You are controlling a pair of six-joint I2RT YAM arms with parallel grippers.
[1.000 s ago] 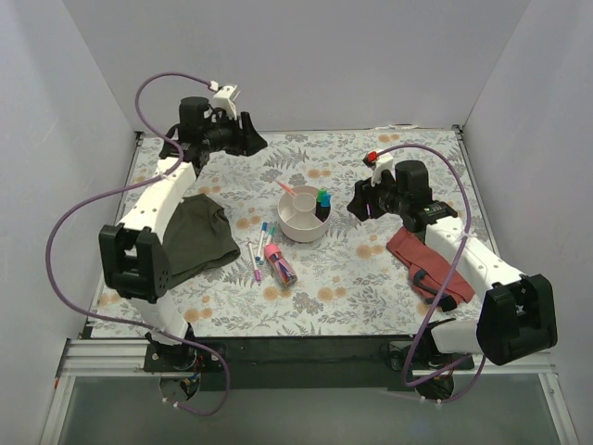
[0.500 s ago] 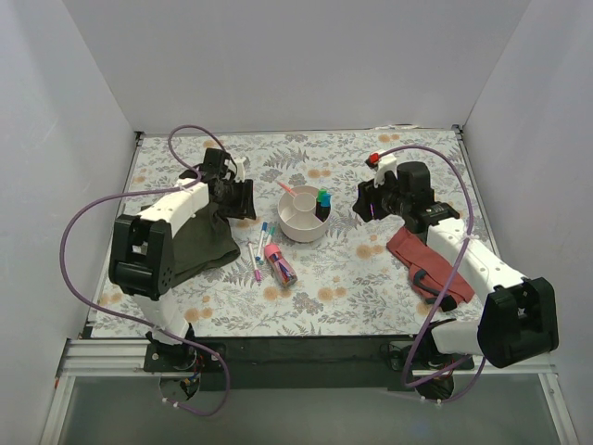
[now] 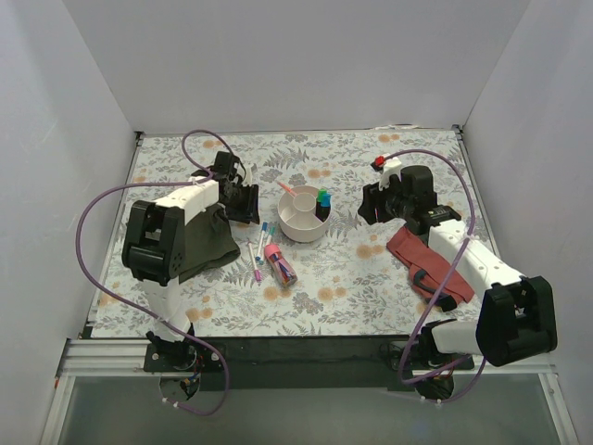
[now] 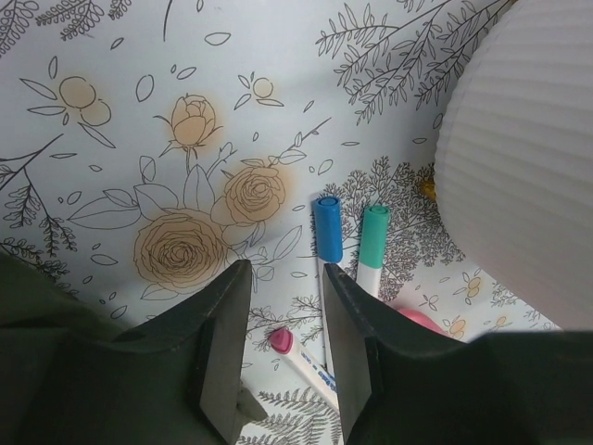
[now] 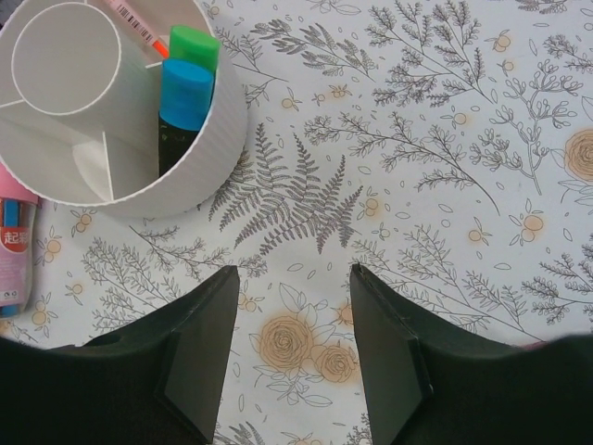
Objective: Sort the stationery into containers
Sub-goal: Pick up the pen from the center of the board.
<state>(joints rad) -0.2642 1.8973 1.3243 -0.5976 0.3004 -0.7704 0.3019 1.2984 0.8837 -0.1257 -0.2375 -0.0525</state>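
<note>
Down from the far-left corner has come the left arm [image 3: 185,199], and its jaws now hang between the olive cloth [image 3: 199,243] and the bowl [image 3: 304,234]; the right arm [image 3: 445,236] has drawn back a little toward the right edge. The left jaws are parted with nothing between them. In the left wrist view a pink-capped pen [image 4: 281,340] lies in line with their gap, with a blue-capped pen [image 4: 327,228] and a teal-capped pen [image 4: 374,228] side by side just past it. The bowl's ribbed wall stands close on the far side of the teal cap, and a stubby pink tube [image 3: 280,263] lies just beside the pens toward the near edge. The olive cloth crowds them from the left.

The right jaws are also spread and hold nothing, over bare table [image 3: 371,278] to the right of the bowl. A red cloth [image 3: 428,267] lies under that arm near the right edge. Inside the bowl, a green-ended highlighter [image 5: 193,46] and a blue-ended highlighter [image 5: 187,93] stand in one compartment, and an orange-pink pen [image 5: 134,20] leans out of another at the far side.
</note>
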